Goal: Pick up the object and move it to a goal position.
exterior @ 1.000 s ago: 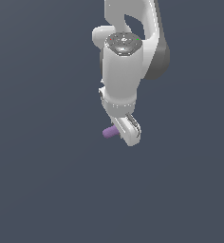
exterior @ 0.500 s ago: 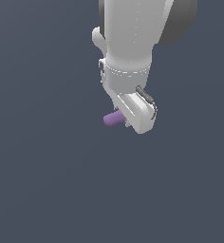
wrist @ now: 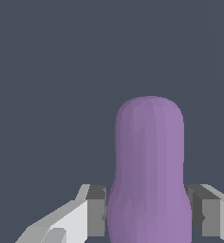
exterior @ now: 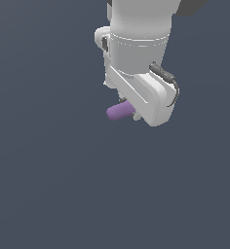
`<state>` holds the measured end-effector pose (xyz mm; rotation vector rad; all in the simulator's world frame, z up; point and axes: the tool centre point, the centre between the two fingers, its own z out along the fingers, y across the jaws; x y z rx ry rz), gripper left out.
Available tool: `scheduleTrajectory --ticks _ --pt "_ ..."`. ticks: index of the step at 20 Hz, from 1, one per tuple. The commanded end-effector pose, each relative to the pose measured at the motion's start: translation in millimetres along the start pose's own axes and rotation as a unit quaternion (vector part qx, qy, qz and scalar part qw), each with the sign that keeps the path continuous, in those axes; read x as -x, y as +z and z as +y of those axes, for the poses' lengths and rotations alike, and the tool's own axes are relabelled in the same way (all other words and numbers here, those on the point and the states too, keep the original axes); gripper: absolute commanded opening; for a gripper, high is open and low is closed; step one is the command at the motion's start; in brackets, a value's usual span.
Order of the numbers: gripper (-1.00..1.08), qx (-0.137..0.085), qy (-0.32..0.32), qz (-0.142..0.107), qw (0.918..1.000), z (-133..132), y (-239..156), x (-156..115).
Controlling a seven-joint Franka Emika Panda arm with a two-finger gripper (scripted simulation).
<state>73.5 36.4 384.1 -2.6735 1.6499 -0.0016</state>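
Note:
The object [exterior: 118, 111] is a small light-purple capsule that sticks out sideways from under the white hand, toward the exterior view's left. My gripper [exterior: 130, 111] is shut on it, and most of the fingers are hidden behind the hand's body. In the wrist view the object [wrist: 149, 171] fills the middle, one rounded end pointing away. Grey pads [wrist: 96, 211] press against both of its sides, with my gripper [wrist: 149, 213] closed around its near part. No goal marker shows in either view.
Only a plain dark grey-blue background lies behind the arm in both views. The white arm body [exterior: 139, 34] fills the upper middle of the exterior view.
The arm with the capsule in its grip has come closer to the exterior camera and looks larger. The capsule stays held between the fingers.

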Motion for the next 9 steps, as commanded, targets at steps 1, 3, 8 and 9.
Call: scheduleTrajectory --ticks 1,3,8,9 --pt "-1.00 0.000 0.000 0.000 1.0000 -2.1 -7.0 -0.3" --pt "-1.00 0.000 0.000 0.000 1.0000 -3.3 -10.7 -0.4" --pt "-1.00 0.000 0.000 0.000 1.0000 -4.8 -15.0 -0.7" --pt "-1.00 0.000 0.000 0.000 1.0000 -4.8 -15.1 -0.7"
